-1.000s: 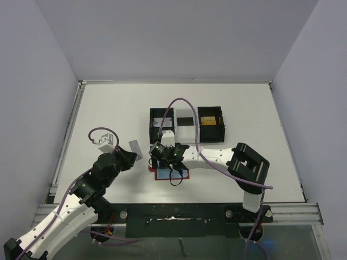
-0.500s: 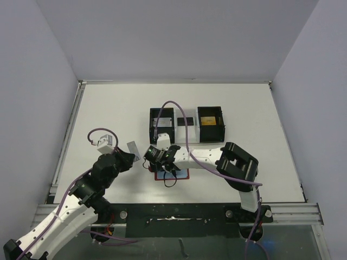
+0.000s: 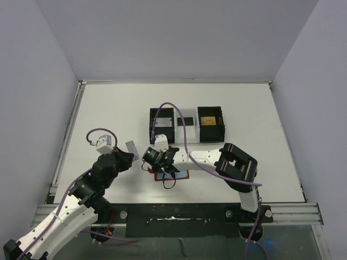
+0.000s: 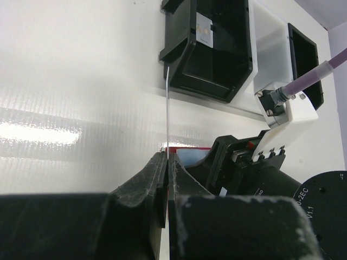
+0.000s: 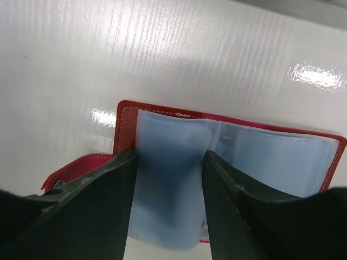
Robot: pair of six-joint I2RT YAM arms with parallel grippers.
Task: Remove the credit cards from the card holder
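Right gripper [image 5: 169,154] hangs with fingers apart straddling the open card holder [image 5: 260,157] straight below it, long side crossways, while left gripper [image 4: 167,158] pinches a card [image 4: 167,108].

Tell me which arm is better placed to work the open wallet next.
Right. The right end effector straddles the blue lining of the wallet, a finger on each side. The left end effector is shut on a card, beside the wallet.

White arm links [image 3: 203,157] carry black joints [image 3: 238,167], looping purple cables [image 4: 320,73] and a white camera mount [image 4: 284,105].
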